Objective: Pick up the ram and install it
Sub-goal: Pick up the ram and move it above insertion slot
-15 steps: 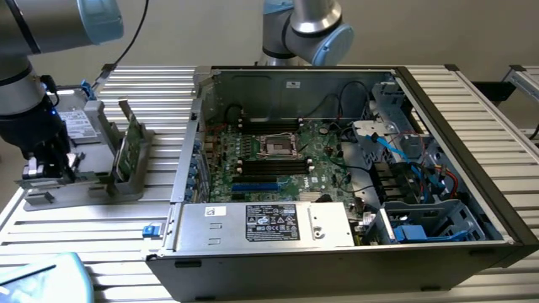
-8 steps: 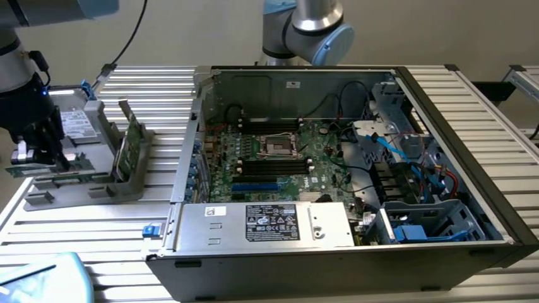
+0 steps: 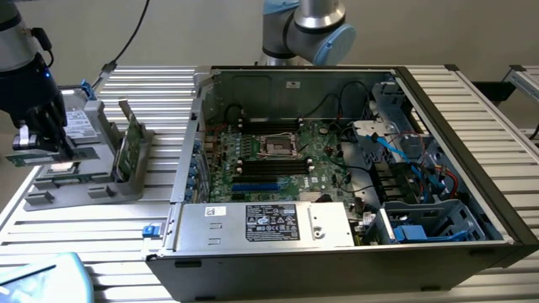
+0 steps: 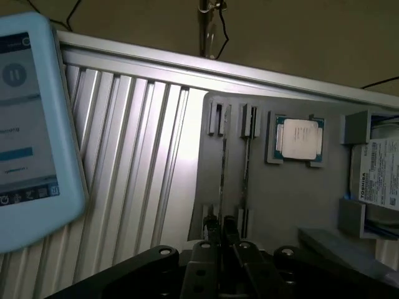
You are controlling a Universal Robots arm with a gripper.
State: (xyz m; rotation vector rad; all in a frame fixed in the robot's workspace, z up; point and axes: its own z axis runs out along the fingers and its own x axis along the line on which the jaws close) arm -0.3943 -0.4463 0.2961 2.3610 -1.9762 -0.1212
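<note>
Over at the exterior view's far left, the gripper [image 3: 40, 150] hangs low over the grey tray [image 3: 93, 189]. Its fingers [image 4: 211, 240] are pressed together on the ram [image 3: 17, 160]. The stick lies level in the grip, and its green end pokes out toward the exterior view's left. I can't make out whether its lower edge is clear of the tray.

Seen from the wrist, the tray's narrow slots [image 4: 234, 168] run out beneath the fingertips. The silver processor chip [image 4: 299, 138] sits in its square pocket beside them, and a hard drive [image 4: 377, 180] with a white label comes next. A light-blue device with a screen [image 3: 38, 281] lies on the near side of the ribbed table [image 3: 151, 82].

Just right of the gripper, a taller green board [image 3: 126, 148] stands on edge in the tray.

Further right, the open computer case [image 3: 295, 274] lies on its side with the motherboard [image 3: 324, 167] facing up. Black memory slots [image 3: 274, 167] sit just near of the processor socket [image 3: 278, 145]. The power supply [image 3: 265, 224] fills the near edge, and blue cables [image 3: 413, 158] trail through the right end of the case. On the far side, behind the case, stands a second arm's base [image 3: 303, 25].
</note>
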